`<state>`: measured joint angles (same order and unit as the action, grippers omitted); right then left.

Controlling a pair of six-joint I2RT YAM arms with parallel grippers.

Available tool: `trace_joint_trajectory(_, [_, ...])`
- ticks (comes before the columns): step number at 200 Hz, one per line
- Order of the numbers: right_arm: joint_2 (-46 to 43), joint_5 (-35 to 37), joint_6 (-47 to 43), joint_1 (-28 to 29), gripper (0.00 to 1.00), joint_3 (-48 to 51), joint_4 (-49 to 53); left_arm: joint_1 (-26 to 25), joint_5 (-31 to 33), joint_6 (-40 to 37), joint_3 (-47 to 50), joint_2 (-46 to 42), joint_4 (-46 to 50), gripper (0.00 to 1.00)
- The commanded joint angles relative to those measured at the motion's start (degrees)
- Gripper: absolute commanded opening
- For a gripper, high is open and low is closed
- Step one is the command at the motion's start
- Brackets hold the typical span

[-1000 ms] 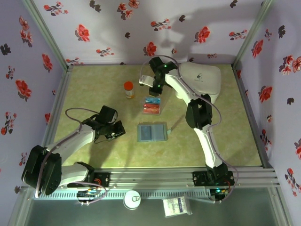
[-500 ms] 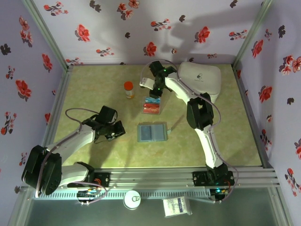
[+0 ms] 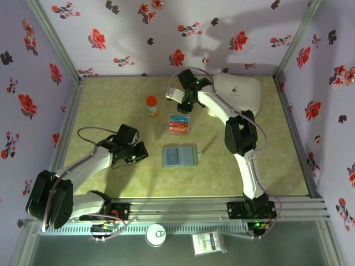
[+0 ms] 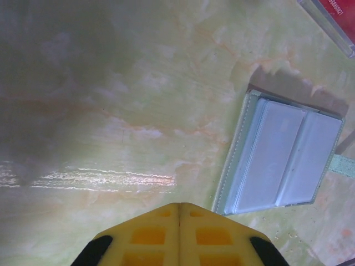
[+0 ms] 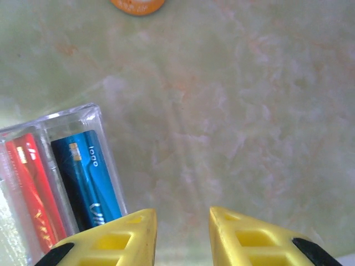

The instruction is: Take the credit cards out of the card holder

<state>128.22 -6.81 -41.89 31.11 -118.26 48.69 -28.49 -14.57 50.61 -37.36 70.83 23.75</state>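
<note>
The grey-blue card holder (image 3: pixel 179 156) lies open and flat mid-table, and its pale pockets (image 4: pixel 283 160) face up in the left wrist view. A blue credit card (image 3: pixel 179 118) (image 5: pixel 91 177) and red credit cards (image 3: pixel 178 128) (image 5: pixel 33 188) lie in a clear plastic tray (image 5: pixel 83 113). My right gripper (image 3: pixel 183 105) (image 5: pixel 183 219) hovers just beyond the tray's far end, open with nothing between its fingers. To the left of the holder, my left gripper (image 3: pixel 138 155) (image 4: pixel 178 206) stays shut and empty, apart from the holder.
An orange-capped bottle (image 3: pixel 151 105) (image 5: pixel 138 4) stands left of the right gripper. A big white rounded case (image 3: pixel 238 94) sits at the back right. The tray's corner (image 4: pixel 333 16) shows beyond the holder. Flowered walls enclose the table on three sides.
The right gripper has drawn back a little from the tray toward the far side, and its jaws have widened slightly. The left arm has not moved.
</note>
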Motion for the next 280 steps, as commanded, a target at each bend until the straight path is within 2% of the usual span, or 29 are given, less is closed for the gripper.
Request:
trace_joint_trajectory(1, [-6.6,-0.8,5.4,0.0,0.31,4.8,-3.6,0.5,-0.6,0.2,-0.5,1.4,-1.4,0.04])
trace_joint_trajectory(44, [-15.8,-4.7,15.0,1.4,0.29,19.7,-10.6,0.5,-1.2,0.2,-1.6,3.9,-4.1,0.04])
trace_joint_trajectory(80, [-20.7,-7.6,24.9,3.8,0.23,30.3,-14.9,0.5,-2.8,1.1,-1.5,5.8,-8.2,0.04])
trace_joint_trajectory(128, [-23.3,-4.1,43.6,7.2,0.15,42.0,-25.6,0.4,-5.5,1.2,-2.1,9.8,-12.9,0.06])
trace_joint_trajectory(150, [-22.8,-2.7,49.3,8.5,0.13,45.2,-30.7,0.1,-6.5,1.3,-2.1,10.5,-14.2,0.07])
trace_joint_trajectory(194, [-20.6,2.7,52.7,8.9,0.10,46.9,-33.8,0.0,-7.6,1.0,-1.7,10.0,-14.9,0.09])
trace_joint_trajectory(280, [-17.4,5.6,52.1,8.9,0.10,45.1,-33.1,0.0,-6.6,2.3,0.9,6.4,-14.4,0.11])
